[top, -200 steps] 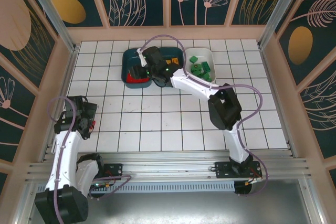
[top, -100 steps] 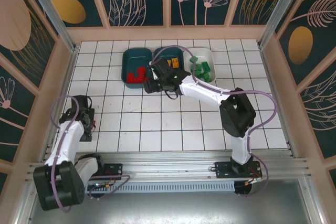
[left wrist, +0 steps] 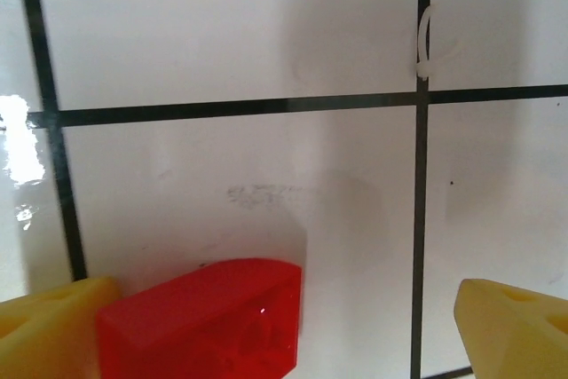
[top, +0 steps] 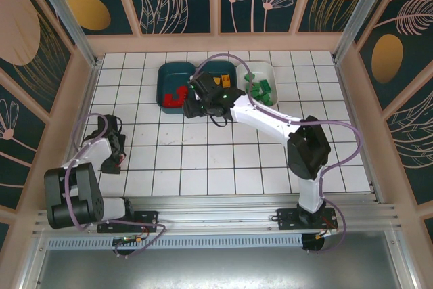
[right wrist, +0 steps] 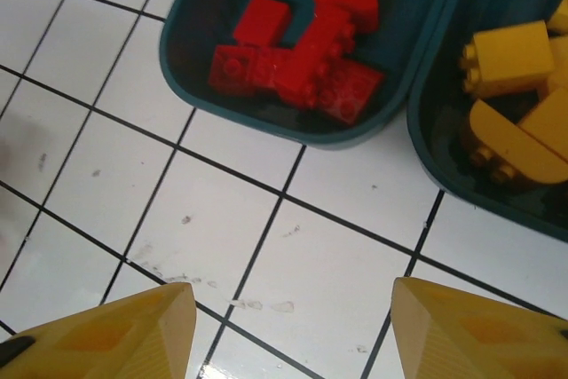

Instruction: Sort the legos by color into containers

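left gripper (left wrist: pixel 288 330) is being held spread around red brick (left wrist: pixel 200 317) for grasping | right gripper (right wrist: pixel 293 335) is being held spread, empty, beside teal tray (right wrist: pixel 266 126) collecting reds

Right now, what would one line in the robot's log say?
left hand: open, straddling red lego on tile | right hand: open, empty, near teal tray of reds | sorting: unfinished
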You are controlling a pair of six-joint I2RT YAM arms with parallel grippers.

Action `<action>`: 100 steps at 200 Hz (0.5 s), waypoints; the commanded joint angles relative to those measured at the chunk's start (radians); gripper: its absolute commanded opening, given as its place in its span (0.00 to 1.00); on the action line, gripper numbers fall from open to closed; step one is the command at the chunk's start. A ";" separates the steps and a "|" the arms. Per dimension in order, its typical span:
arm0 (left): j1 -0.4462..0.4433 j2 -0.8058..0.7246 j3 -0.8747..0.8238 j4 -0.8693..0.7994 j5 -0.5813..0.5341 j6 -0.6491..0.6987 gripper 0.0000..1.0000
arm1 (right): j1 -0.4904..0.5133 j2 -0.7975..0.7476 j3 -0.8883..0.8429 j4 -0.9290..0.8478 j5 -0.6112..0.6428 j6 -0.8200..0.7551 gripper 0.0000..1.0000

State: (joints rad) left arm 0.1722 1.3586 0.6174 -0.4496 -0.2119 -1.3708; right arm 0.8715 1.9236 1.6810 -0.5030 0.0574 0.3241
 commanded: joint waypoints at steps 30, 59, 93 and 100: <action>0.009 0.116 0.031 0.084 0.053 0.085 0.80 | 0.026 0.044 0.052 -0.041 0.036 -0.024 0.55; 0.009 0.081 0.009 0.106 0.055 0.105 0.69 | 0.024 0.012 -0.013 0.006 0.051 -0.035 0.54; 0.009 0.065 0.015 0.091 0.034 0.160 0.63 | 0.016 -0.088 -0.171 0.123 0.055 -0.036 0.52; 0.009 0.067 0.016 0.094 0.035 0.172 0.62 | 0.014 -0.117 -0.218 0.156 0.056 -0.035 0.52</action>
State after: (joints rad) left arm 0.1722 1.4071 0.6472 -0.5247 -0.2173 -1.2575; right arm 0.8909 1.9224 1.5703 -0.4488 0.0837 0.2970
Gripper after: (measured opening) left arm 0.637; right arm 0.524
